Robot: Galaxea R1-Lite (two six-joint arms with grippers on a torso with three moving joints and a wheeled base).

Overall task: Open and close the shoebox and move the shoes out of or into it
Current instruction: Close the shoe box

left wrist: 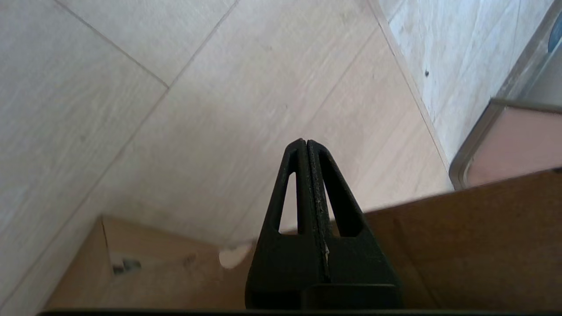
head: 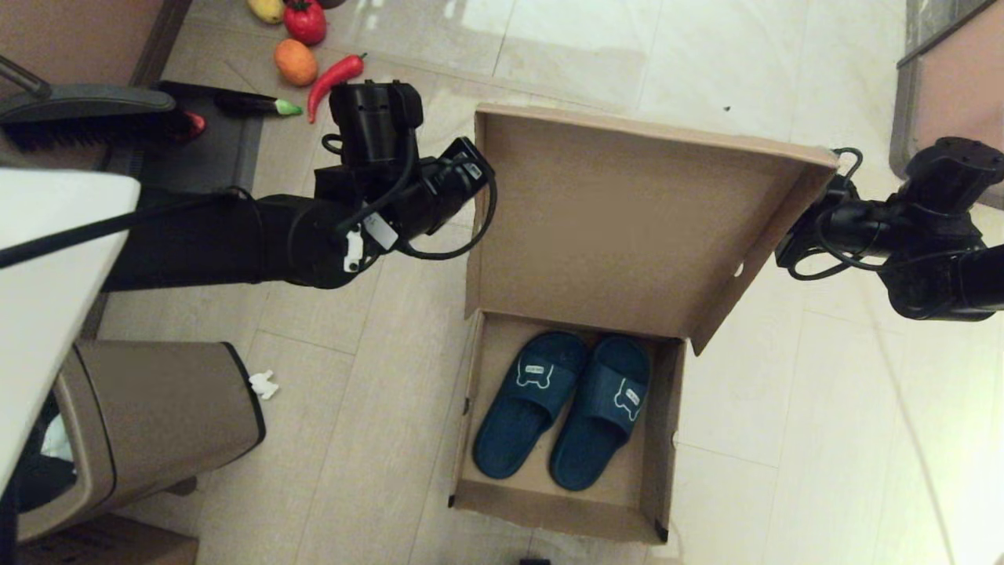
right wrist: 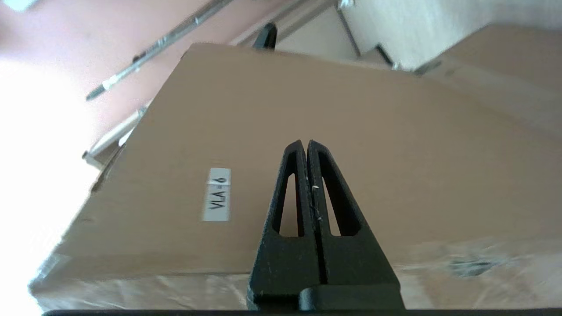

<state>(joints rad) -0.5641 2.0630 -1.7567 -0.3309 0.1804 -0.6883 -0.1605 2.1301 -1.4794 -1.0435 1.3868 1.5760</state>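
- The large plain brown cardboard shoebox (head: 561,502) sits on the pale tiled floor (head: 376,408) in front of the robot, its hinged flap lid (head: 612,227) raised and standing open on the far side.
- The pair of dark navy-blue rubber slide slippers (head: 561,408) lies inside the shoebox, side by side and touching near the straps, toes pointing toward the lid. Each strap carries a small white animal outline.
- Dark tape patches show at the two near corners of the shoebox.
- The left gripper (left wrist: 306,142) is held beside the left edge of the raised lid, above the floor. Its fingers are pressed together with nothing between them. The wrist view shows brown cardboard just past them; contact cannot be confirmed.
- The right gripper (right wrist: 306,142) is at the right edge of the lid, behind it as seen from the head. Its fingers are likewise pressed together and empty, pointing at the outer face of the lid.
- A small white label (right wrist: 218,194) reading "VLA-6" is stuck on that outer face, just beside the right gripper's fingertips.
- A brown plastic trash bin (head: 141,424) stands to the left of the shoebox, well apart from it, with a small white scrap (head: 264,384) on the floor near it.
- Toy produce lies on the far floor, including a red chili pepper (head: 336,78) and an orange fruit (head: 296,62).
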